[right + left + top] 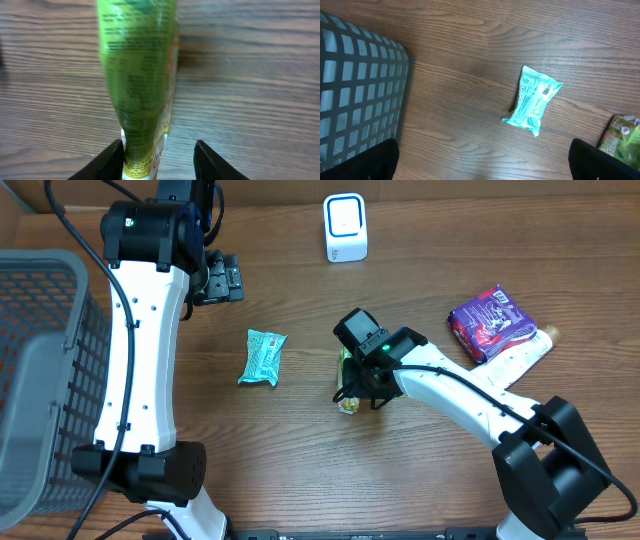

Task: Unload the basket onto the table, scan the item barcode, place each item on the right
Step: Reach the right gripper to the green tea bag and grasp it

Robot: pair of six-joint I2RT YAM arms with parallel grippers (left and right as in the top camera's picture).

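At the middle of the surface [300,450], the right gripper [159,152], half closed astride the green packet [137,75], should centre itself before pinching.

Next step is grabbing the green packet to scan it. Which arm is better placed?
Right. Its hand straddles the green packet, fingers on both sides, not yet clamped. The left hand hangs open nearer the basket, well away from that packet.

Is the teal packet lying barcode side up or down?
Up: the teal packet shows its barcode to the left wrist camera above.
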